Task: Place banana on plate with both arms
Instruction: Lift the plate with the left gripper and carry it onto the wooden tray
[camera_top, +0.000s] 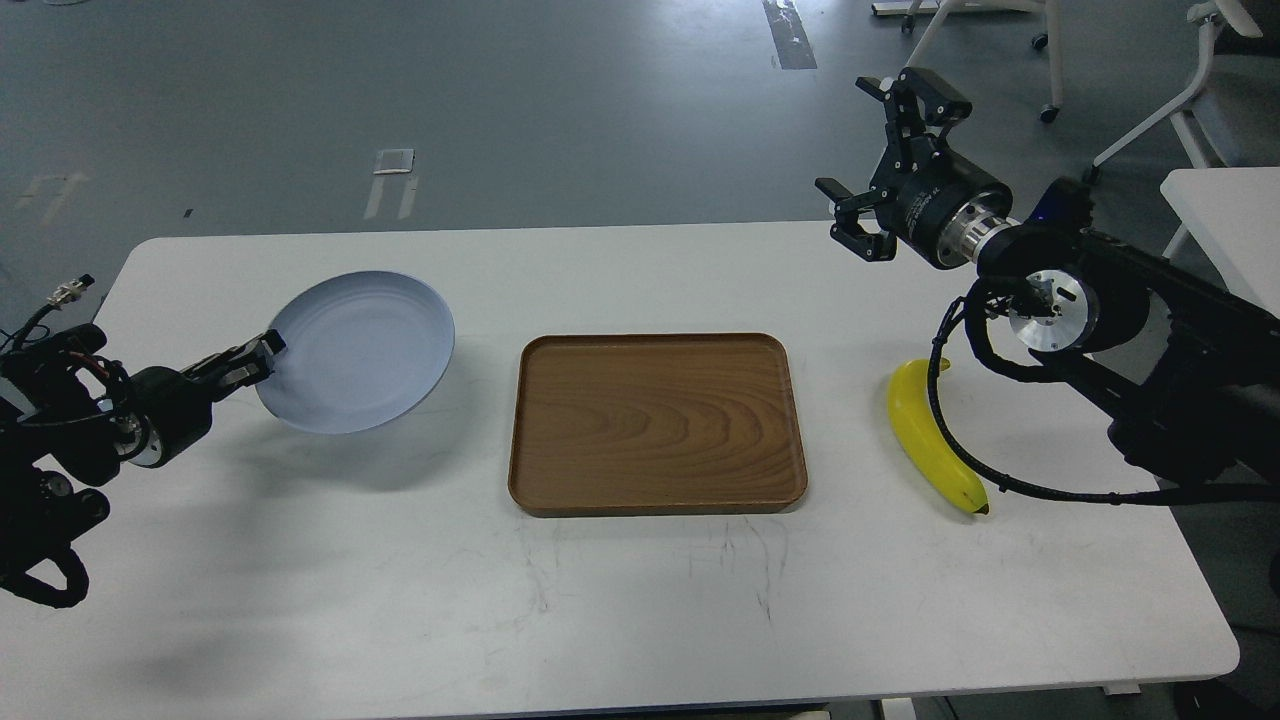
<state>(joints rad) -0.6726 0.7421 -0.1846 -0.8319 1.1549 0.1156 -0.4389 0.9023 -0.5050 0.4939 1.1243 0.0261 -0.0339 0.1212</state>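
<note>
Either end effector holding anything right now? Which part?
Left end effector grips the plate by its near-left rim, lifted off the table. Right end effector is open, empty; banana untouched.

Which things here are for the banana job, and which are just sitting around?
For the job:
banana, lying on the table
blue-grey plate, held up by the left end effector
right end effector, open in the air
wooden tray

Just sitting around:
white table
chairs behind

tray (657, 425): wood, visible grain, satin
plate (360, 350): smooth, matt, pale blue-grey
banana (930, 435): smooth yellow skin
table (400, 580): matt white, scuffed
</note>
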